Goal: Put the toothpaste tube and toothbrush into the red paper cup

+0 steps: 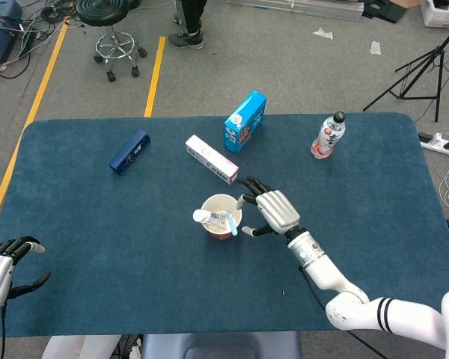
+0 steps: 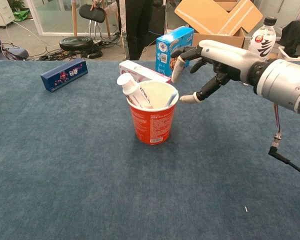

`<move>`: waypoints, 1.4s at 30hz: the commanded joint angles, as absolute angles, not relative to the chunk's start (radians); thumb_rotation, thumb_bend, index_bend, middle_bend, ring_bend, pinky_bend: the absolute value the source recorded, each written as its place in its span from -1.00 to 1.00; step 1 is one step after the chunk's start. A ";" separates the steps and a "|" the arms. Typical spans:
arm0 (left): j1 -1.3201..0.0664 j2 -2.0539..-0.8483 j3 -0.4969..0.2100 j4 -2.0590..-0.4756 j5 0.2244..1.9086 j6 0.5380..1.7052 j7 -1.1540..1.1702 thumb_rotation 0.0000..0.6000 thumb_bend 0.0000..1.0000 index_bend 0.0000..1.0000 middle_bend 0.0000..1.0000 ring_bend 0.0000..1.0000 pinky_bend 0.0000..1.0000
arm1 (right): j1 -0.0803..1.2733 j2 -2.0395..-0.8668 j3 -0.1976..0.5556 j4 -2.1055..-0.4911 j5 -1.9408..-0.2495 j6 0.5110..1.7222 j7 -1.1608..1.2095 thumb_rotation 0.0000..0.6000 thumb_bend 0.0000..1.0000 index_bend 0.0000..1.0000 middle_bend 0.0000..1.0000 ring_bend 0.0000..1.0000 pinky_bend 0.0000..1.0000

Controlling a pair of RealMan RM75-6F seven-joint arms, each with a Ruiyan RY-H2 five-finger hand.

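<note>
The red paper cup (image 1: 221, 217) is seen standing upright near the middle of the blue-carpeted worktop (image 1: 97, 224), its white inside open to the head view and a printed label facing the chest view. A white toothpaste tube (image 2: 133, 91) is held inside the cup, leaning against the rim on the robot's left side; its long axis is tilted, with the round white cap end raised above the rim and pointed up and to the left, and the flat end sunk out of sight. A toothbrush (image 2: 171, 98) with a pale blue end is also lodged in the cup, resting against the opposite rim; only its upper part is shown, slanting up and toward the right, and which end is uppermost cannot be told.

The right robot hand (image 2: 206, 67) is held just beside the cup on the right, apart from it, with its fingers (image 2: 178, 68) spread and nothing gripped. The left robot hand (image 1: 1, 268) is seen at the near left edge of the worktop, its fingers loosely curled and apart, nothing held.

Behind the cup a white and pink box (image 1: 210, 158) is laid flat, with a light blue carton (image 1: 245, 121) standing beyond it. A dark blue box (image 1: 129, 151) is laid well to the left, and a drink bottle (image 1: 328, 136) is stood upright far to the right.
</note>
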State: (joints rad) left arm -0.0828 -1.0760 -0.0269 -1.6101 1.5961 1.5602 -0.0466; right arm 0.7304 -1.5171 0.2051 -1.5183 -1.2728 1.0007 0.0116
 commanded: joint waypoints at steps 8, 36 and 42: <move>-0.091 -1.083 -0.030 -1.607 1.584 1.543 -0.033 1.00 -0.70 -0.12 -0.26 -0.25 -0.16 | 0.688 -1.438 0.183 -1.580 -1.314 1.044 -0.002 1.00 -0.82 -0.27 -0.76 -1.00 -0.54; -0.112 -1.130 -0.033 -1.587 1.555 1.496 0.050 1.00 -0.70 -0.12 -0.26 -0.25 -0.16 | 0.292 -1.110 -0.041 -1.793 -1.287 1.425 -0.546 1.00 -0.82 -0.35 -0.81 -1.00 -0.54; -0.115 -1.138 -0.033 -1.582 1.550 1.490 0.056 1.00 -0.71 -0.12 -0.26 -0.25 -0.16 | 0.223 -1.116 -0.053 -1.755 -1.296 1.466 -0.472 1.00 -0.82 -0.36 -0.81 -1.00 -0.54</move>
